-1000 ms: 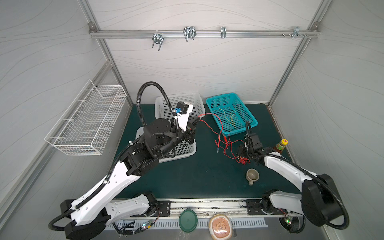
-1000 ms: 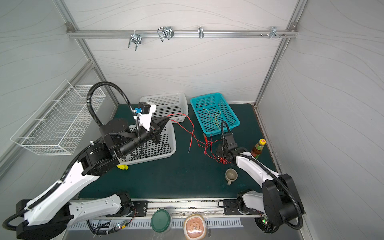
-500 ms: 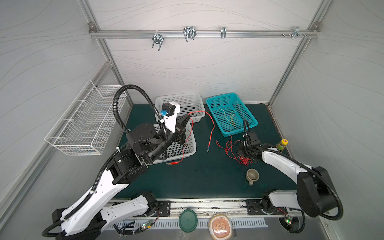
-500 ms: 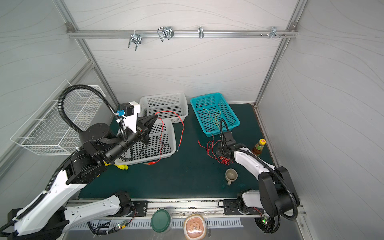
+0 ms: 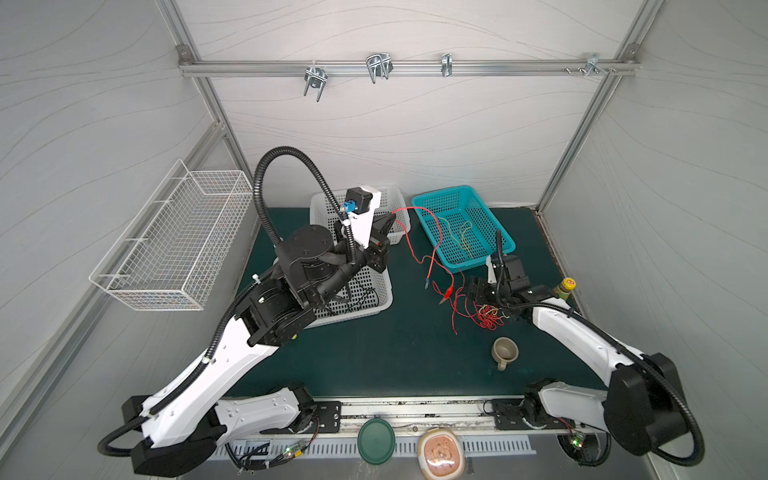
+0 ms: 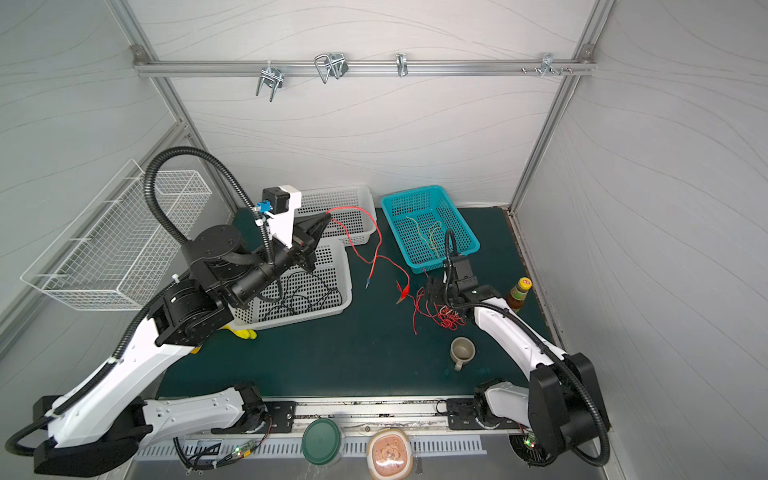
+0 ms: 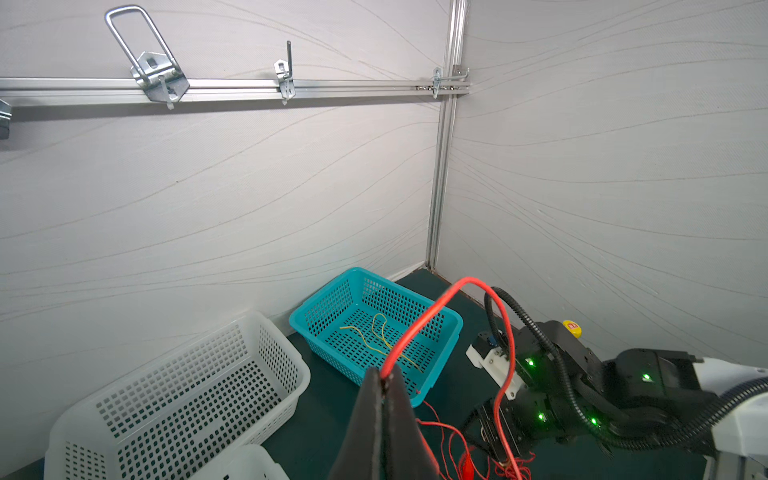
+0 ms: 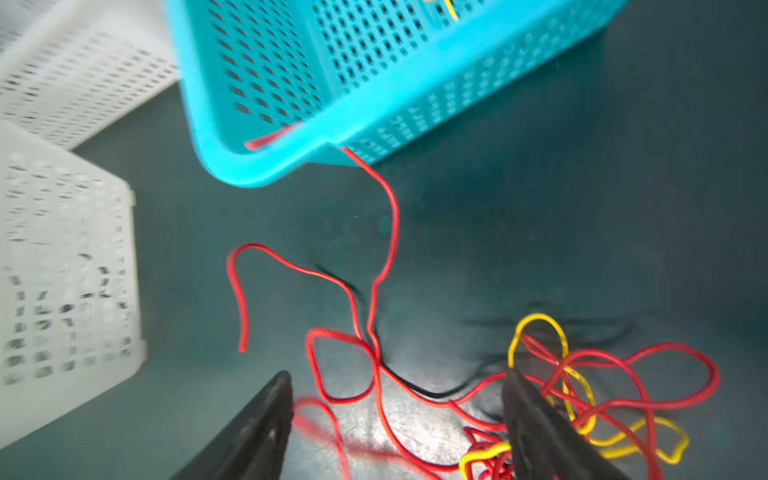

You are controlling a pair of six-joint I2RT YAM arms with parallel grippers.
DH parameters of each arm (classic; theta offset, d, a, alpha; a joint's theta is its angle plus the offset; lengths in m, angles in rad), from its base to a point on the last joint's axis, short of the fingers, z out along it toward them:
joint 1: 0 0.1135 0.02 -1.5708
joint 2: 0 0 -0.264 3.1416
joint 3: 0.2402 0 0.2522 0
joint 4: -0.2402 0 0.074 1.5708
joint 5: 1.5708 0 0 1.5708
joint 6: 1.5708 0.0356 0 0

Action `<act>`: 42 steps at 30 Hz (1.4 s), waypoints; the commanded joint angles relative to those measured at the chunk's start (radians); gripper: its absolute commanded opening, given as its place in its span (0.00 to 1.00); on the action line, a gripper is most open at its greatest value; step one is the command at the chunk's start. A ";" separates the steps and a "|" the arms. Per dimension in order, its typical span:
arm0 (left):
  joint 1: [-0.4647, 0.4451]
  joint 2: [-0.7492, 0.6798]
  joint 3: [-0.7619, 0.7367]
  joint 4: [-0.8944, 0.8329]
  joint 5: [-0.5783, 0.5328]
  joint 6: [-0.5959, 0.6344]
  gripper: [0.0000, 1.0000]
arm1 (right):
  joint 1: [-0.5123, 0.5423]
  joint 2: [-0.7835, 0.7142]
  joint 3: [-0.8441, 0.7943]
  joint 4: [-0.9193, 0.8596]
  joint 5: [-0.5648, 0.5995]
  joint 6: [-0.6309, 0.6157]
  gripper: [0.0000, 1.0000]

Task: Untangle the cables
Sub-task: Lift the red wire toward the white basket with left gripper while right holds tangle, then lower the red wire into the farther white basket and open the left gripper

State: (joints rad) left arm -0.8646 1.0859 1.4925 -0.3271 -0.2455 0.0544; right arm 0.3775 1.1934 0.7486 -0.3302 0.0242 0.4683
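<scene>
In both top views the left gripper (image 5: 390,217) hangs raised near the rear white perforated plastic tray (image 5: 398,199). It is pinched tight on one thin red cable (image 5: 437,232). That cable arcs over a corner of the turquoise perforated plastic basket (image 5: 442,194) and drops to the dark green mat (image 5: 374,353). A knot of red and yellow cables (image 6: 445,319) lies on the mat just in front of that basket, with the right gripper (image 6: 434,289) low beside it.

From the left wrist camera, the two black fingers (image 7: 370,415) meet on the red cable with no gap.

From the right wrist camera, the jaws stand wide apart and hold nothing; the knot lies partly behind one finger (image 8: 536,419).

I'd say the held cable is already free of the knot. Next, the left gripper probably has to carry the freed cable to the rear white tray.
</scene>
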 commanded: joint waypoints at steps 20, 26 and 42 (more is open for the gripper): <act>0.278 0.559 0.602 0.012 0.123 -0.003 0.00 | 0.007 -0.123 0.012 0.083 -0.188 -0.089 0.99; 0.430 0.743 0.802 0.025 0.161 -0.024 0.00 | 0.007 -0.054 0.036 0.110 -0.142 -0.079 0.99; 0.660 1.074 0.852 0.053 0.201 -0.063 0.00 | 0.078 0.164 0.201 0.132 0.028 -0.026 0.99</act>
State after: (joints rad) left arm -0.1932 2.1563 2.3665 -0.3042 -0.0841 -0.0376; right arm 0.4461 1.3205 0.9070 -0.2054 0.0113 0.4305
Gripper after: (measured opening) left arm 0.047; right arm 0.989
